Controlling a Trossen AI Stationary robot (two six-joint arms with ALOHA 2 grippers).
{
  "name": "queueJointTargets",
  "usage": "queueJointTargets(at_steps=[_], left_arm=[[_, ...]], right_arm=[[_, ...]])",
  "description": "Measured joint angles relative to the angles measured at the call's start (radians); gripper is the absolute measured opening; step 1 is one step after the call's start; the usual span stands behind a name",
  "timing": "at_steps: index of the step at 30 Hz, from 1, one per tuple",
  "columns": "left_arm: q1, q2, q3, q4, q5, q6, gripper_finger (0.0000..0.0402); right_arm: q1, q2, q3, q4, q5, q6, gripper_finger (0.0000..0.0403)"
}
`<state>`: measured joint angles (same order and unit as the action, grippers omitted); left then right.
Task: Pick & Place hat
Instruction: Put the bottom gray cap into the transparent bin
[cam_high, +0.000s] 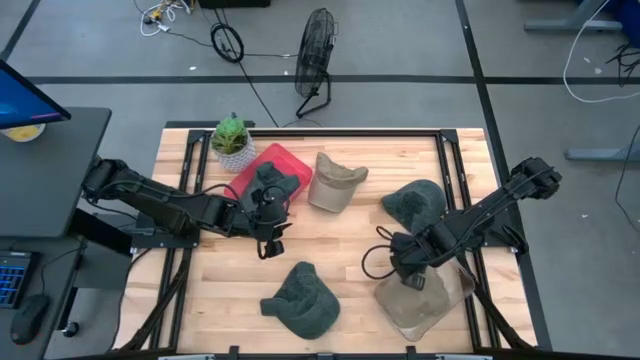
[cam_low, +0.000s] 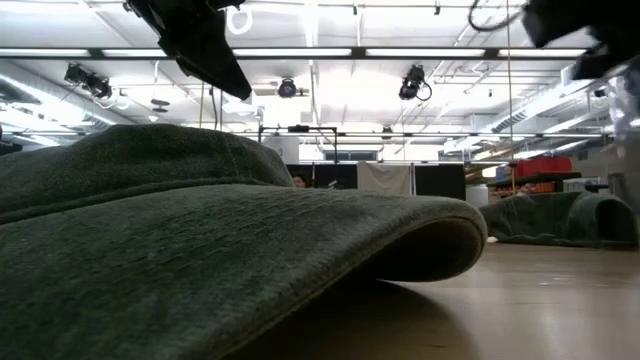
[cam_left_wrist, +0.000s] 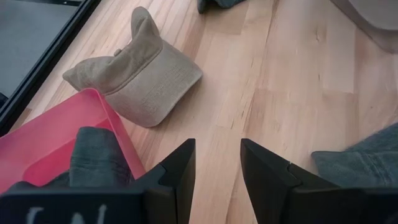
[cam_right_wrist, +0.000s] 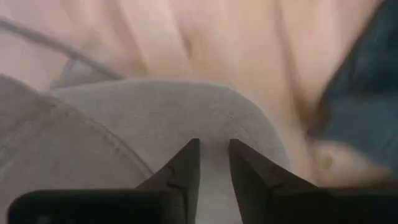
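A tan hat (cam_high: 418, 305) lies in a clear bin (cam_high: 462, 283) at the table's near right, and my right gripper (cam_high: 410, 276) is at its far-left edge, part open above it. My left gripper (cam_high: 270, 243) hovers open over bare wood near the red bin (cam_high: 262, 165), which holds a dark green hat (cam_high: 272, 184). In the left wrist view the open fingers (cam_left_wrist: 217, 146) frame bare wood beside that red bin (cam_left_wrist: 56, 137). A tan cap (cam_high: 335, 181), a green hat (cam_high: 415, 202) and another green hat (cam_high: 303, 301) rest on the tabletop. My right gripper (cam_right_wrist: 214, 144) has the tan hat's cloth (cam_right_wrist: 214, 118) just below its two fingers, which come slanting down from the table's far right. The rounded brim (cam_right_wrist: 186, 93) reaches out beyond the fingertips. In the high view the hat still rests in the clear bin.
A potted plant (cam_high: 232, 140) stands at the far left corner beside the red bin. The green hat (cam_low: 200, 230) fills the low view's foreground, with a second green hat (cam_low: 560, 215) farther right. Bare wood lies open at the table's middle (cam_high: 340, 240).
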<state>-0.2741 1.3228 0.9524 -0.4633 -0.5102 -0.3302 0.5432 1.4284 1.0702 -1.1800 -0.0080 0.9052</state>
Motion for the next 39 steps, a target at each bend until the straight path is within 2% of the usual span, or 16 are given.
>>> queueJointTargets(at_steps=[3, 5, 10, 15, 19, 24, 34, 39], left_arm=[[0.000, 0.000, 0.000, 0.000, 0.000, 0.000, 0.0131], [0.000, 0.000, 0.000, 0.000, 0.000, 0.000, 0.0131], [0.003, 0.000, 0.000, 0.000, 0.000, 0.000, 0.0131], [0.003, 0.000, 0.000, 0.000, 0.000, 0.000, 0.0131], [0.003, 0.000, 0.000, 0.000, 0.000, 0.000, 0.0131], [0.003, 0.000, 0.000, 0.000, 0.000, 0.000, 0.0131], [0.002, 0.000, 0.000, 0.000, 0.000, -0.009, 0.0131], [0.002, 0.000, 0.000, 0.000, 0.000, -0.033, 0.0131]], right_arm=[[-0.002, 0.001, -0.003, -0.035, -0.101, 0.044, 0.0068], [-0.002, 0.002, -0.003, -0.036, -0.123, 0.063, 0.0056], [0.001, 0.003, 0.042, -0.084, -0.113, 0.056, 0.0034], [0.000, 0.003, 0.163, -0.166, -0.106, 0.084, 0.0037], [0.020, 0.003, 0.250, -0.152, -0.124, 0.164, 0.0057], [0.091, 0.006, 0.260, -0.051, -0.124, 0.236, 0.0092], [0.247, 0.011, 0.110, 0.187, -0.113, 0.218, 0.0182], [0.298, 0.011, 0.038, 0.210, -0.099, 0.205, 0.0198]])
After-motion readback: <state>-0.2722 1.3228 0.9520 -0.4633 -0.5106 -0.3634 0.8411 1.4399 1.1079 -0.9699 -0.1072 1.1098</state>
